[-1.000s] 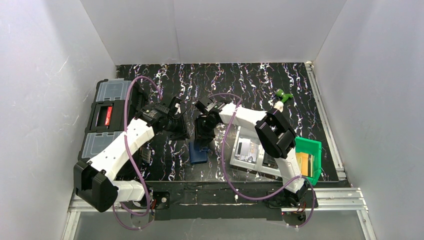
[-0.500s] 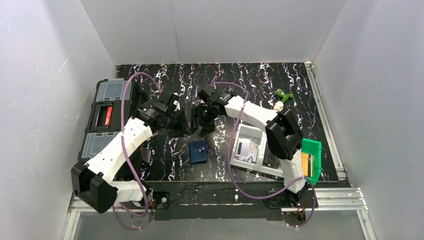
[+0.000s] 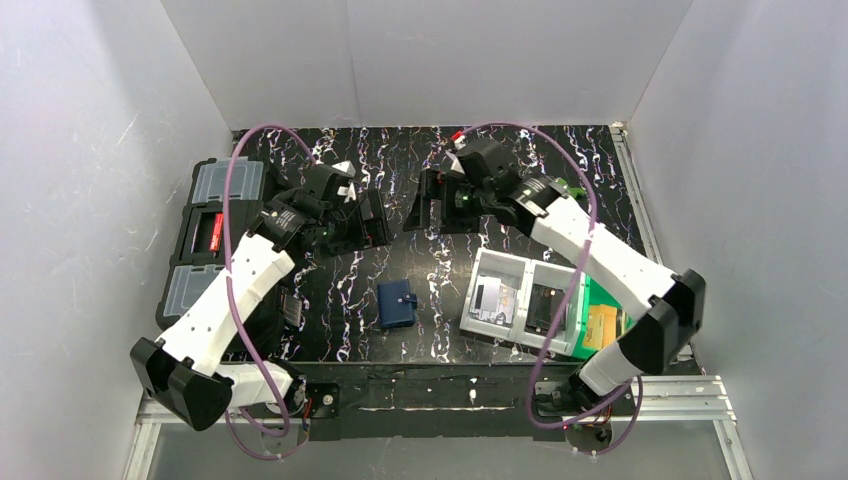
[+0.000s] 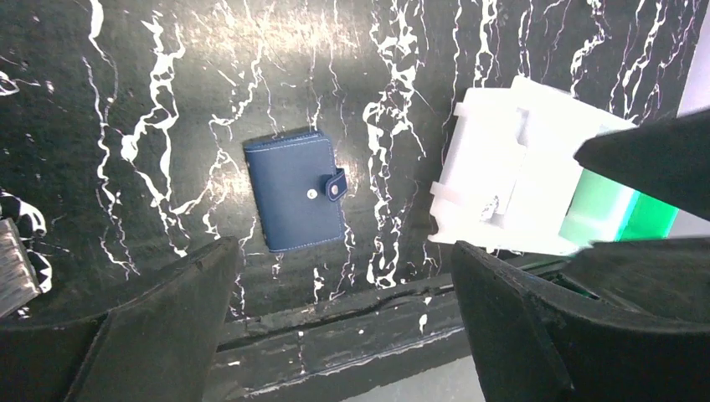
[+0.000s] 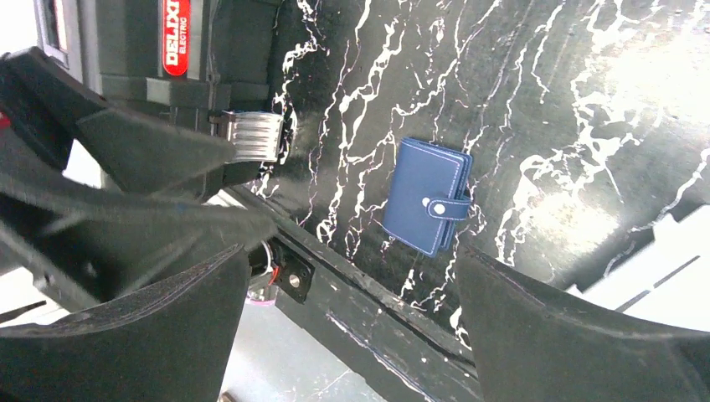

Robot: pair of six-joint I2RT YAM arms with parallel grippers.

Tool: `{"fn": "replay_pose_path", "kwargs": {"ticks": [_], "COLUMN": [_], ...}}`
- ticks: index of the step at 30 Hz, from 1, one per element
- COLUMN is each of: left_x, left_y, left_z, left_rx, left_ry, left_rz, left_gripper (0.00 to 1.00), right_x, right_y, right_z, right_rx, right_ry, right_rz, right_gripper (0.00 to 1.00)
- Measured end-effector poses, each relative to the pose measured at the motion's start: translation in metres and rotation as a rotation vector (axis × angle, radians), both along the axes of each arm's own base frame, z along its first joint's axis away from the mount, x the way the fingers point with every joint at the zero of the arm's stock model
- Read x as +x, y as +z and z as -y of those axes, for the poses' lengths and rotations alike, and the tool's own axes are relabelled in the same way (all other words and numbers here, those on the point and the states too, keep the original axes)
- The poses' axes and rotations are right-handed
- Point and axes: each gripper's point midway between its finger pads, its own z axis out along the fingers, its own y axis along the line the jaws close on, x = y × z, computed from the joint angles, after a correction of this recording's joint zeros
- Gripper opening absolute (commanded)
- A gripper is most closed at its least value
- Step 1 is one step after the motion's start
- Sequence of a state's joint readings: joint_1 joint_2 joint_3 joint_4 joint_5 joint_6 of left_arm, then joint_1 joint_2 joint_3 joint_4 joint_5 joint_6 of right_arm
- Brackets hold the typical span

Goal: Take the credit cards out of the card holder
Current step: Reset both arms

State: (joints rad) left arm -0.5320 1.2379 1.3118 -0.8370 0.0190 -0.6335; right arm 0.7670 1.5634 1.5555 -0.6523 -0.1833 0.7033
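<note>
The card holder (image 3: 397,304) is a small navy case lying flat and closed on the black marbled table, its snap tab unfastened. It also shows in the left wrist view (image 4: 295,190) and the right wrist view (image 5: 425,195). No credit cards show at the holder. A gold-tan flat piece (image 3: 603,325) lies in the green bin, too small to identify. My left gripper (image 3: 360,225) (image 4: 343,251) hovers open behind and left of the holder, touching nothing. My right gripper (image 3: 435,210) (image 5: 352,260) hangs open behind it, also empty.
A black organiser box (image 3: 215,235) with clear lids stands along the left edge. A white tray (image 3: 520,300) sits right of the holder, and a green bin (image 3: 612,300) sits beside it. The table's front rail (image 3: 450,385) runs just below the holder.
Both grippers have lifted and drawn back from the card holder toward the far side, and both have opened wide. The holder stays flat and closed in the same spot.
</note>
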Motion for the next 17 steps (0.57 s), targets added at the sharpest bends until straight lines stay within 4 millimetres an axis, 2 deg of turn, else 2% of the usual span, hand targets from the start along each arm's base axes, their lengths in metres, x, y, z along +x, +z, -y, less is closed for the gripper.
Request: {"fn": "replay_pose_path", "kwargs": {"ticks": [3,9,17], "left_x": [0.002,0.004,0.002], "left_y": [0.007,0.018,0.026], "left_z": [-0.006,-0.018,-0.024], "left_rx": [0.015,0.059,0.076], "left_ry": [0.016,0.031,0.021], "left_rz": [0.033,0.08,0.125], "left_gripper": [0.98,0.98,0.98], "right_x": [-0.006,-0.014,-0.012], "right_y": [0.009,0.001,-0.002], "right_z": [0.015,0.04,0.049], "right_rx": [0.003,-0.035,-0.059], "right_ry": [-0.027,-0.082,-0.113], "right_rz": [0.044,0.074,0.095], "right_gripper": [0.98,0.98,0.99]}}
